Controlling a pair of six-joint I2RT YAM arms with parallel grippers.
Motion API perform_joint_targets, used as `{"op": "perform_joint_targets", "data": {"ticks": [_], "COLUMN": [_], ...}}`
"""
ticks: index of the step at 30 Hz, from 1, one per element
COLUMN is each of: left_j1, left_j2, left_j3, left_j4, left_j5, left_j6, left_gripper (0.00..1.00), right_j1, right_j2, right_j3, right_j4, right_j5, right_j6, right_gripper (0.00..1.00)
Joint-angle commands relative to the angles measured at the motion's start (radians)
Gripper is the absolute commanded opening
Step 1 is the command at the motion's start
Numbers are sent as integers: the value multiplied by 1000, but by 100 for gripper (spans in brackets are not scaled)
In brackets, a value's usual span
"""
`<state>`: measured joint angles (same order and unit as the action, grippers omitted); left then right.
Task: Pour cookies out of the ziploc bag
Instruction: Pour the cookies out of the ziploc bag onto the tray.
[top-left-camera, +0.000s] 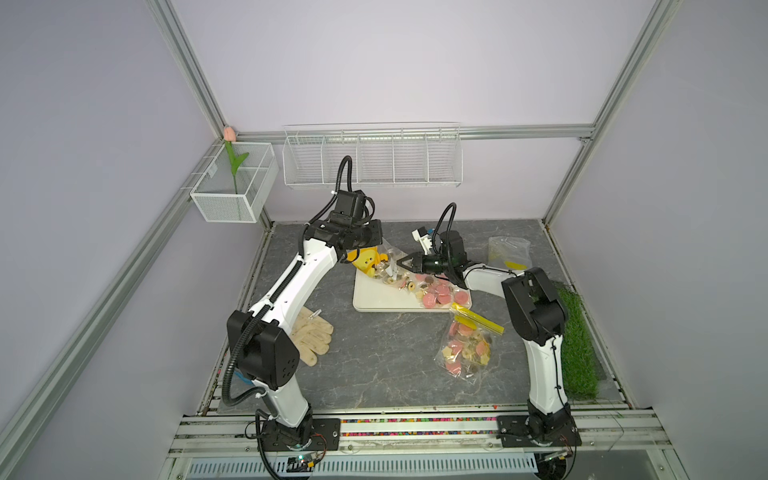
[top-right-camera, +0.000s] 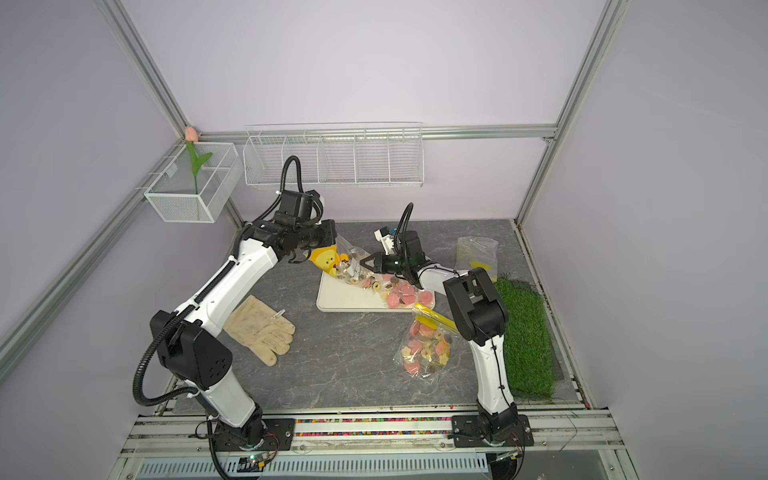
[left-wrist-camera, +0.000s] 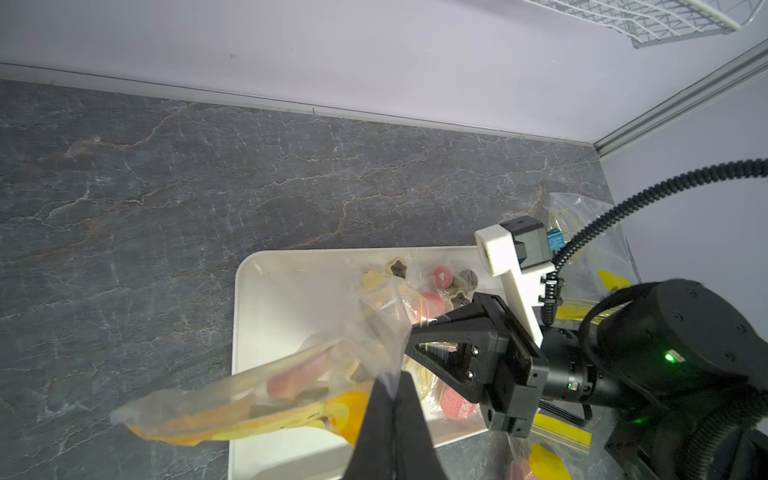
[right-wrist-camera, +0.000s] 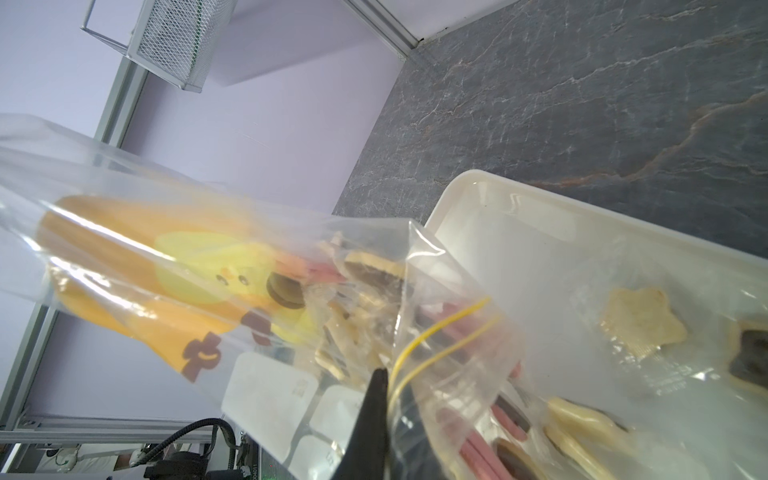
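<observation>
Now both of my grippers are pinching the ziploc bag (top-left-camera: 380, 262) above the white tray (top-left-camera: 376, 299).

I see the left gripper (left-wrist-camera: 392, 388) with its jaws pressed together on the bag's raised end, over the tray's far left corner, and the right gripper (top-left-camera: 400, 263) clamped on the bag's lower, open end, over the tray's far edge, so the bag slopes down toward the tray. Some cookies (top-left-camera: 436, 293) already lie on the tray, heaped toward its right end, pink discs nearest that edge; others remain inside the held bag, bunched at its low end. A second bag of cookies (top-left-camera: 467, 347) lies on the table just off the tray's near right corner. A work glove (top-left-camera: 311, 334) rests well to the tray's left.
</observation>
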<state>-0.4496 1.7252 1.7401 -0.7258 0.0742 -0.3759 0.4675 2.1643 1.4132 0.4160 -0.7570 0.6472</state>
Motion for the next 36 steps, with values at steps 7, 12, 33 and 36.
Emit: {"op": "perform_joint_targets", "data": {"ticks": [7,12,33,36], "left_j1": [9,9,-37,-50], "left_j2": [-67,-83,-14,7], "left_j3": [-51,-103,-146,-124], "left_j4": [5,27,141,141], "left_j5": [-58,-52,59,63], "left_j6": [39,24,-94,-96], "left_gripper": [0,0,0,0], "right_j1": [25,35,-61,-80], "right_j2": [79,88,-96,-112], "right_j3": [53,59,-179,-196], "right_j4": [-100,-125,-167,-169], "right_j5": [-13,-10,128,132], "right_j6": [-9,-25,-95,-99], "right_gripper": [7,7,7,7]}}
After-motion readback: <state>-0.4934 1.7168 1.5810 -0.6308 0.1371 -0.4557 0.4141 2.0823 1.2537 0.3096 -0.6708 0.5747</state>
